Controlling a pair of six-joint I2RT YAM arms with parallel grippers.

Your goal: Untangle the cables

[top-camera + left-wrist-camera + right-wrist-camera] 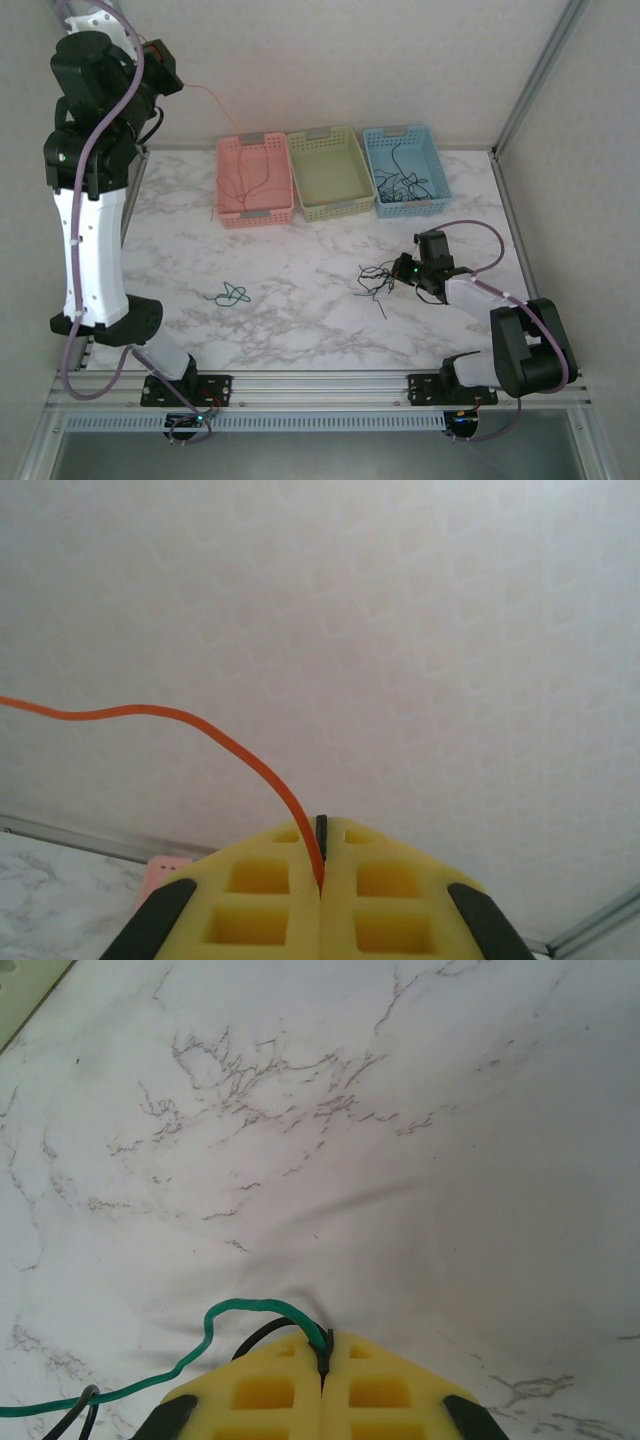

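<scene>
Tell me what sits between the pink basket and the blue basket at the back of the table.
A pale green basket sits between the pink basket and the blue basket, seen in the top external view.

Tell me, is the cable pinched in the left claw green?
No, the left claw is shut on an orange cable that arcs up from between its fingertips and away to the left.
</scene>
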